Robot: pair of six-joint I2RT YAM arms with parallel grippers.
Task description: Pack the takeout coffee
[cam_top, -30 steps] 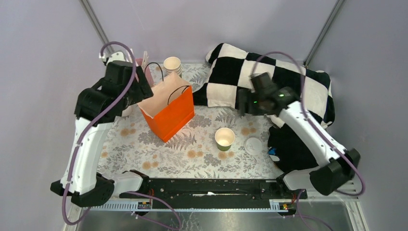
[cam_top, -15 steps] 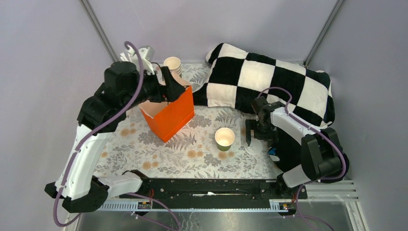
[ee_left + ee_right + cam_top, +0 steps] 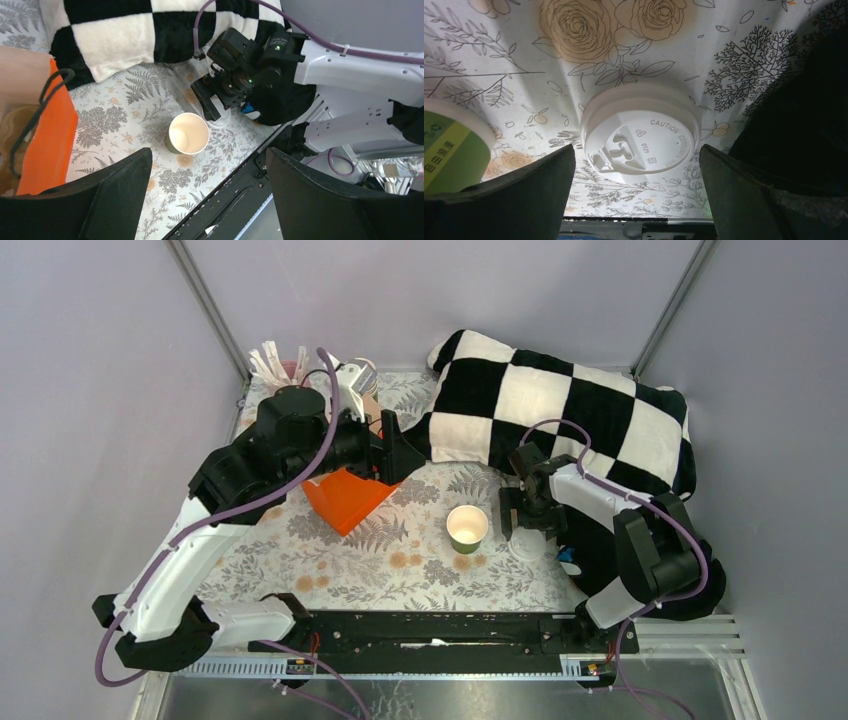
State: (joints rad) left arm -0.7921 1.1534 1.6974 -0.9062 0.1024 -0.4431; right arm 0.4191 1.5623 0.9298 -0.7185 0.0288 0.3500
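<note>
green cup [image 3: 467,527] stands upright and lidless on the floral tablecloth [image 3: 400,570], near centre. white lid [image 3: 641,135] lies flat just right of the cup, apart from it. right gripper [image 3: 636,167] sits low over the lid, jaws spread wide either side. left gripper [image 3: 396,446] hangs above the orange bag [image 3: 345,498], left of the cup, jaws spread, holding nothing.

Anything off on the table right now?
Yes: the green cup stands upright but lidless mid-table. A white lid lies loose and flat on the cloth just to its right, directly under the open right hand. No spill that I can see.
</note>
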